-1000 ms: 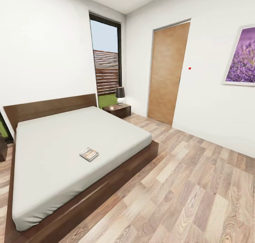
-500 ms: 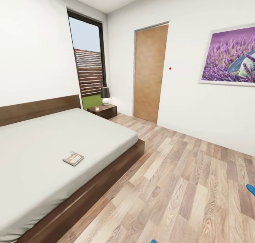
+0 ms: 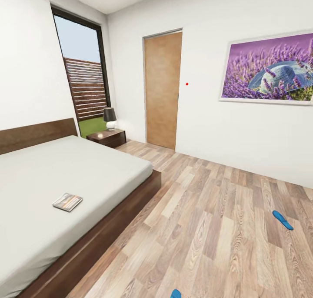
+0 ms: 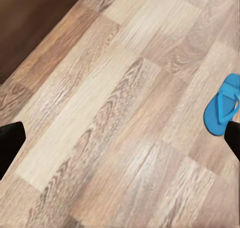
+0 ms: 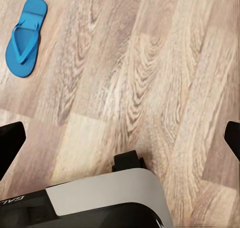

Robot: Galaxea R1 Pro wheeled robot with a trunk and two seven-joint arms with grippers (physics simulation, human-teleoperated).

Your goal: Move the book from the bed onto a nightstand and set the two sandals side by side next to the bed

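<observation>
- The book (image 3: 67, 202) lies flat on the pale mattress of the bed (image 3: 78, 172), near the side edge that faces the open floor, its long axis slanting across the mattress.
- One blue sandal (image 3: 282, 219) rests on the wood-plank floor (image 3: 208, 228) well apart from the bed, toward the wall with the lavender picture (image 3: 267, 68); its long axis runs diagonally in the head view.
- A second sandal (image 3: 175, 294) shows as a blue tip at the bottom edge of the head view, nearer the bed frame.
- In the left wrist view a sandal (image 4: 223, 111) lies sole-down, straps up, just beside one dark fingertip of the left end effector (image 4: 122, 140), whose fingers stand wide apart with only floor between them.
- In the right wrist view a sandal (image 5: 26, 37) lies straps up, well away from the right end effector (image 5: 120, 140), its fingers likewise spread wide over bare planks.
- A nightstand (image 3: 106, 138) carrying a dark-shaded lamp (image 3: 110, 118) stands beside the headboard, below the tall window (image 3: 82, 71); a wooden door (image 3: 163, 89) is shut in the adjoining wall.
</observation>
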